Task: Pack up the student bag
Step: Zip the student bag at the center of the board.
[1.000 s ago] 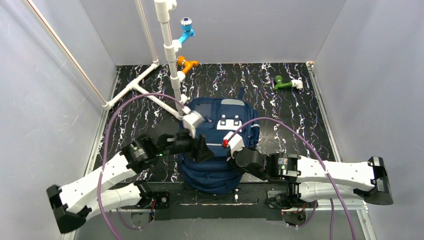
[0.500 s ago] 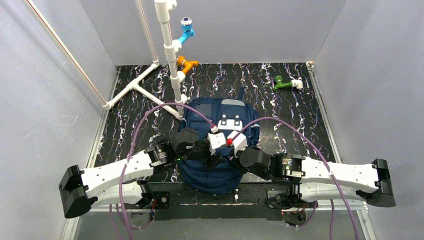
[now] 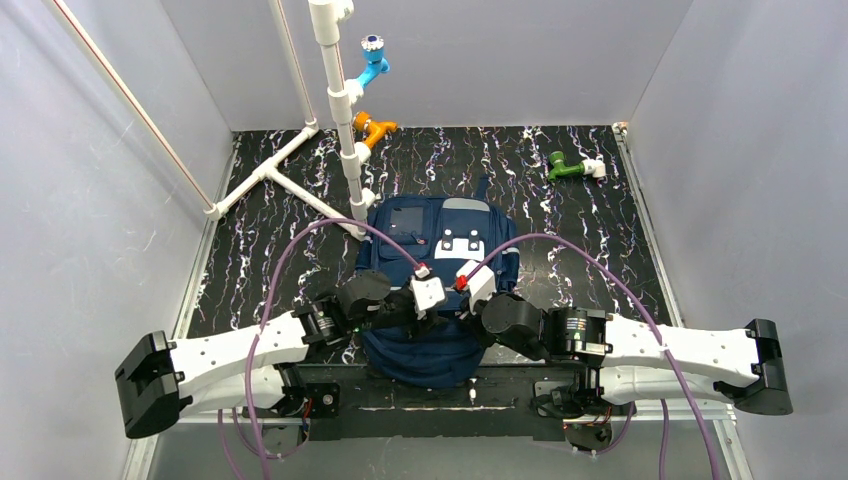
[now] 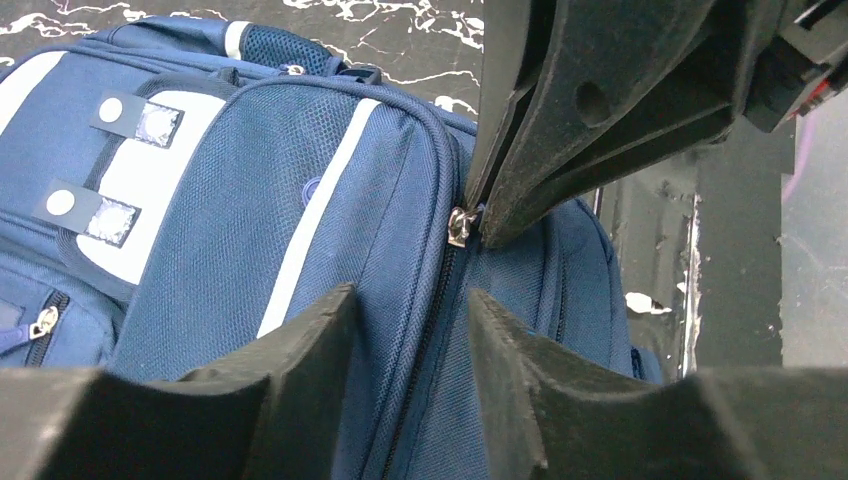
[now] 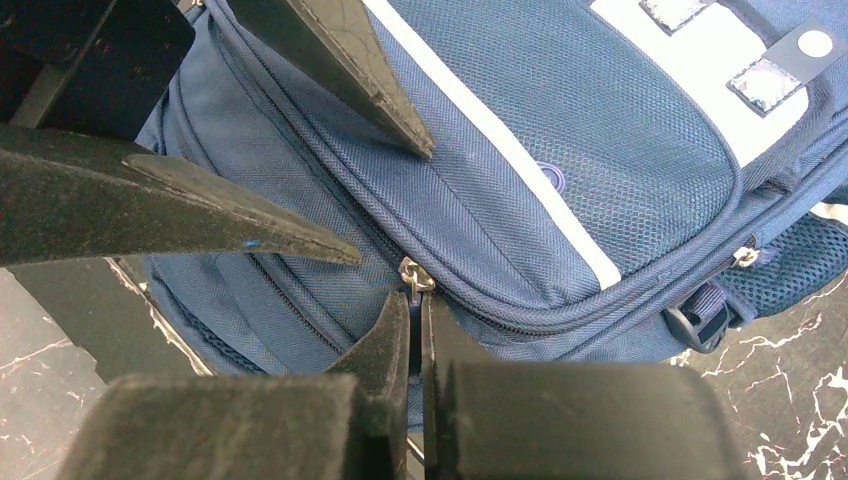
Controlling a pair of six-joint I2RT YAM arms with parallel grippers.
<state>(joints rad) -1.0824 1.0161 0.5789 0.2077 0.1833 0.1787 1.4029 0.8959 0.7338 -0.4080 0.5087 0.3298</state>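
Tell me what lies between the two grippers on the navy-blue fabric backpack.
Only zip track of the navy-blue fabric backpack, running from the metal zip pull the right gripper pinches to the open left gripper; left wrist view shows it.

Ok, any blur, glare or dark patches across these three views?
Top external view: even light, sharp, no glare on the student bag. Left wrist view: weave crisp, left pincer dark, little surface detail. Right wrist view: zipper pull sharp, right pincer a black silhouette.
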